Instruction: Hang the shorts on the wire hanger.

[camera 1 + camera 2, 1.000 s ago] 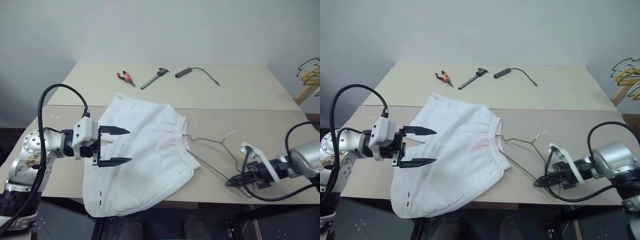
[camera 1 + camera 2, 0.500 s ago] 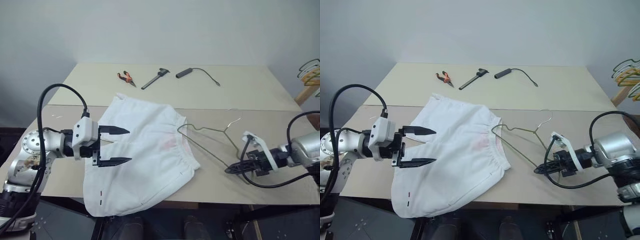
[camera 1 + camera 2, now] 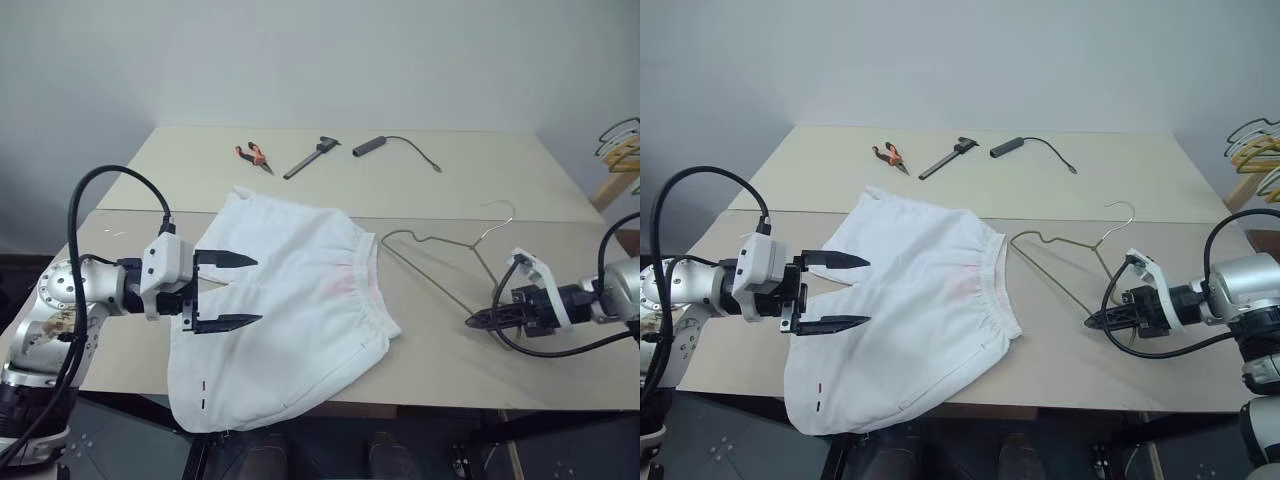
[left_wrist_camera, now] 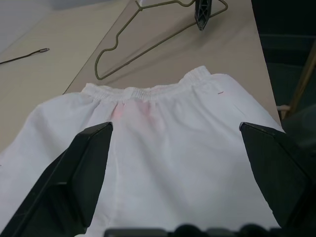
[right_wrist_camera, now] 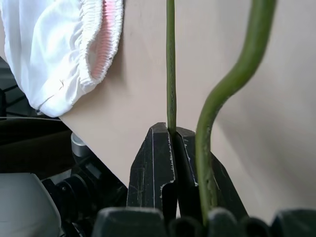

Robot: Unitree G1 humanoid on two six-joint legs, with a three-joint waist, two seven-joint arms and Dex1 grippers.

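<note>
The shorts (image 3: 290, 310) lie flat on the near half of the tan table (image 3: 480, 180), the gathered waistband toward the right and the leg hems toward the left and the near leg's edge draping over the table's front edge. The left gripper (image 3: 225, 292) hovers over the left part of the cloth, its two black fingers spread wide with nothing between them. The wire hanger (image 3: 440, 265) lies just to the right of the waistband, apart from the cloth, with its hook pointing toward the far side of the table. The right gripper (image 3: 478, 321) has its fingers pressed together on the hanger's near wire, pinching it by the table's front right. At the far side of the table lie pliers (image 3: 251, 155), a dark tool (image 3: 310, 158) and a black cable (image 3: 395, 148).
</note>
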